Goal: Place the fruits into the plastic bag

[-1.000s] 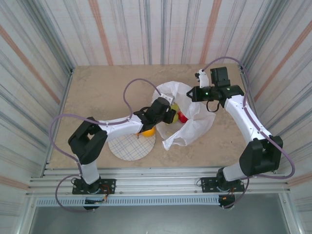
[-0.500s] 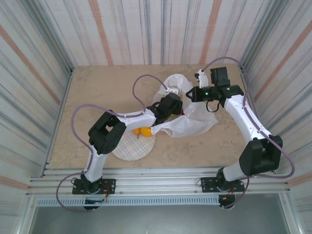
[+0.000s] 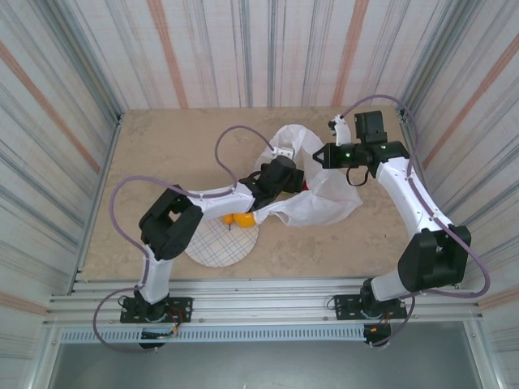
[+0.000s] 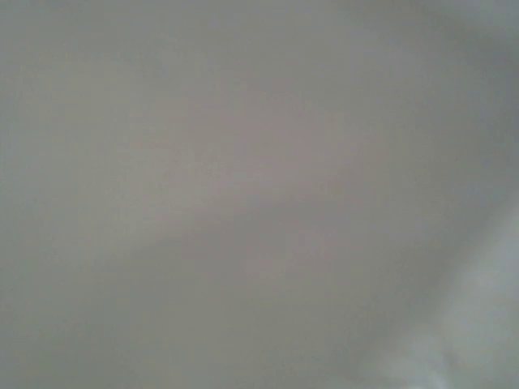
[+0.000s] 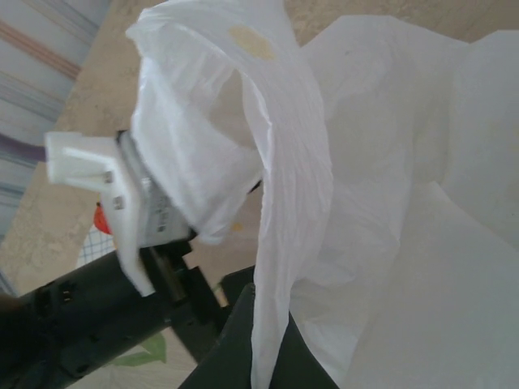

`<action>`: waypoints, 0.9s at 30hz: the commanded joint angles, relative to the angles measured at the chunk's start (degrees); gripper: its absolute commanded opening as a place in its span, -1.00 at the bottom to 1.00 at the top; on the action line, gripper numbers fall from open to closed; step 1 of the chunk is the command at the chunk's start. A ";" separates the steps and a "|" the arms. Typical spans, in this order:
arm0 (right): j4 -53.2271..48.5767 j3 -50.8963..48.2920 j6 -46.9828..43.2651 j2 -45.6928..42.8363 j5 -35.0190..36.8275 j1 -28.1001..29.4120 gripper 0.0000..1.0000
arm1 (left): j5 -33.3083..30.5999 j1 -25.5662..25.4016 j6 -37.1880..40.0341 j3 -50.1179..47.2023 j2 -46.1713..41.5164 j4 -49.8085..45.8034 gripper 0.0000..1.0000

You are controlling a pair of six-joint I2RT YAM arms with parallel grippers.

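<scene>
The white plastic bag lies at mid-table, its mouth facing left. My left gripper is pushed into that mouth; its fingers are hidden by plastic, and the left wrist view is blank grey-white film. My right gripper is shut on a bag handle, which is drawn up taut between its dark fingers. A red fruit peeks out inside the bag. An orange sits at the plaid plate's far edge.
The round plaid plate lies in front of the bag, near the left arm's elbow. The left arm's wrist with its white mount crosses the right wrist view close to the bag handle. Striped walls enclose the table.
The left gripper has pushed right and farther into the bag mouth. The bag has been stretched and flattened towards the plate. The right gripper has held its place on the handle.
</scene>
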 commanded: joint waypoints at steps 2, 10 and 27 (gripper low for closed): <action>-1.47 -0.80 -0.95 -0.56 -1.48 -1.38 -1.00 | 2.87 -0.21 -0.74 -4.03 -7.11 -0.26 0.80; -1.38 -0.29 -1.14 0.15 -2.79 -2.88 -1.00 | 8.70 -0.17 -0.17 -12.03 -16.50 -1.99 0.80; -0.85 -0.45 -0.90 0.83 -3.69 -3.44 -1.00 | 18.33 11.36 -1.93 -20.99 -23.83 -8.00 0.64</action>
